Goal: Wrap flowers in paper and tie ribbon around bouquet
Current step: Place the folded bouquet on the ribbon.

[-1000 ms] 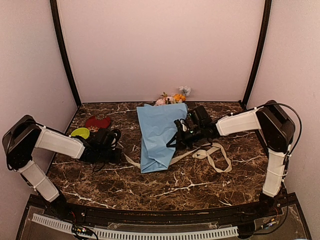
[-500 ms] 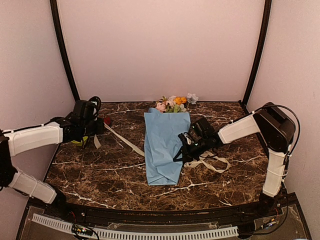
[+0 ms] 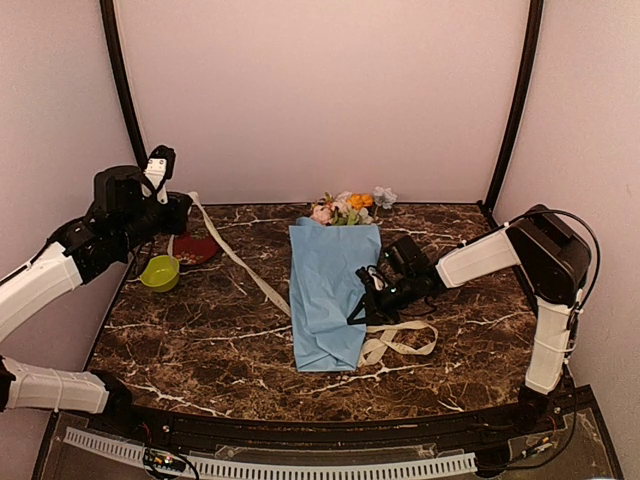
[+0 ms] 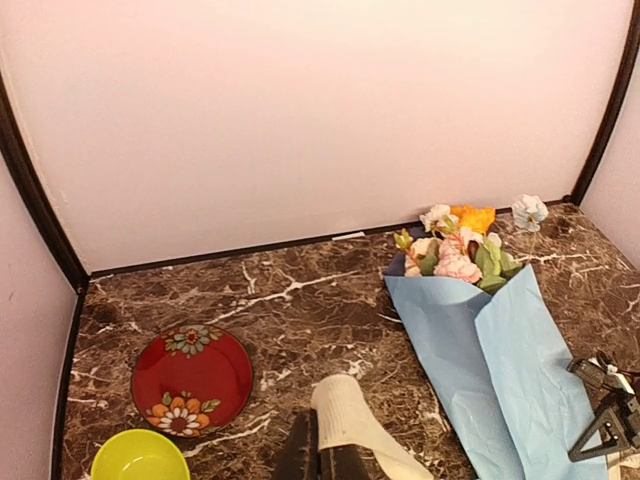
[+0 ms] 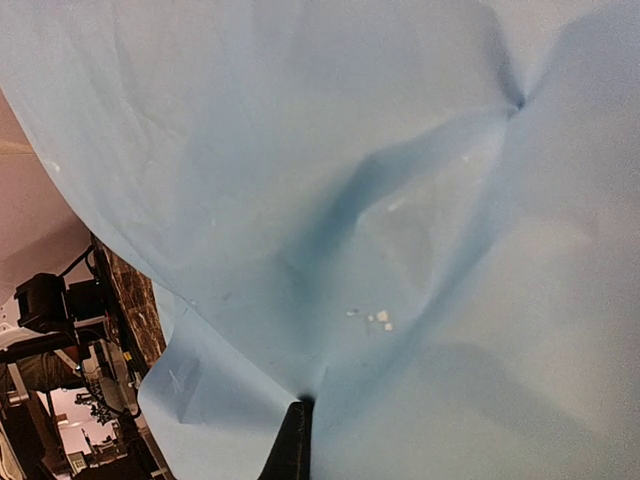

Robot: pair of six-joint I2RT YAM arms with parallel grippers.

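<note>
The bouquet lies along the middle of the table, its flowers (image 3: 345, 207) poking out of the light-blue paper (image 3: 325, 285) toward the back wall. My left gripper (image 3: 184, 205) is raised at the far left, shut on one end of the cream ribbon (image 3: 245, 270). The ribbon slants down to the paper's left edge and comes out in loose loops at its lower right. In the left wrist view the ribbon (image 4: 358, 415) hangs from the shut left gripper (image 4: 318, 452), with the flowers (image 4: 455, 248) beyond. My right gripper (image 3: 362, 292) is shut on the paper's right edge; its wrist view shows the right gripper (image 5: 293, 445) pinching a paper (image 5: 400, 200) fold.
A red flowered plate (image 3: 195, 248) and a lime-green bowl (image 3: 160, 271) sit at the table's left, below my raised left arm. In the left wrist view the plate (image 4: 190, 380) and bowl (image 4: 140, 462) lie left of the ribbon. Pink walls close in the back and sides.
My left gripper rose from the table and swung up and back to the left, drawing the ribbon taut. The loops right of the bouquet were pulled in. The bouquet shifted slightly right.
</note>
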